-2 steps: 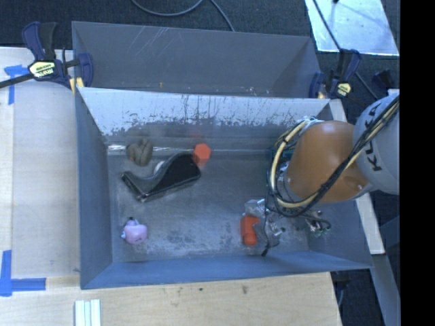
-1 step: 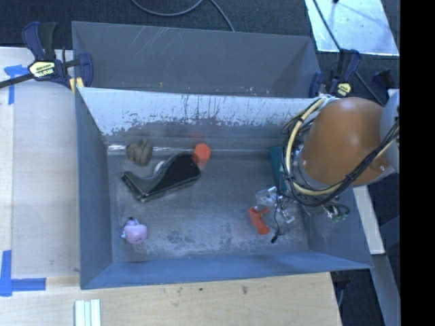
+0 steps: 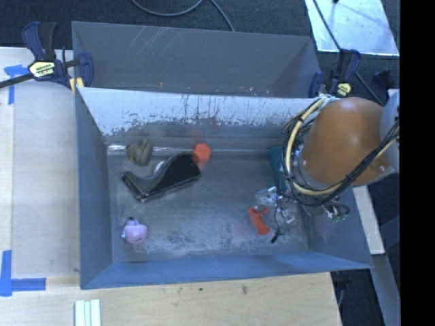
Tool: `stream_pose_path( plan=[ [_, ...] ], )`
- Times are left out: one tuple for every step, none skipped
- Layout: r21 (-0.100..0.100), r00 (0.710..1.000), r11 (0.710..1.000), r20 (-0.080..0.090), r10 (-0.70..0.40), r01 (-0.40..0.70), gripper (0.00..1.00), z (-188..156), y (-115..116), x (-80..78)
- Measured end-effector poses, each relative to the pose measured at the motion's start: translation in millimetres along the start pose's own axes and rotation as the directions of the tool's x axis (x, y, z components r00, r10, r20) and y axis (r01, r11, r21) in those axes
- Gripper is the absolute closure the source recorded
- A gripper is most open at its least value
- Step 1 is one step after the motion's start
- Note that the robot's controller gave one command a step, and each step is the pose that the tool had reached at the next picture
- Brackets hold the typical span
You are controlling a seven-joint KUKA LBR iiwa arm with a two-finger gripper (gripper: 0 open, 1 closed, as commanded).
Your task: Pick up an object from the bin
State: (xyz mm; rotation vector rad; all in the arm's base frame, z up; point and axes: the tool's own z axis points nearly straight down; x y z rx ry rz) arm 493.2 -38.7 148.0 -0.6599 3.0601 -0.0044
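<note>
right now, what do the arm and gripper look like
A rounded orange-brown cover encloses the wrist, with yellow, black and white cables looped around its edge. At its tip is a small silvery metal gripper with some dark parts.

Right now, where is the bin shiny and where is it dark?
Camera view: light glares in streaks off the back wall of the grey metal bin; the glossy black wedge-shaped object has a bright highlight and a shadow along its near edge; the arm's orange cover gleams softly.
</note>
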Motion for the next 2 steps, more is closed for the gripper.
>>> stream_pose_path(
  plan=[
    [0.000,1.000,1.000,0.000,0.000,0.000,1.00,-0.6,0.0,0.1],
    [0.001,0.999,0.999,0.003,-0.032,0.032,1.00,-54.7,-5.2,-10.8]
  ],
)
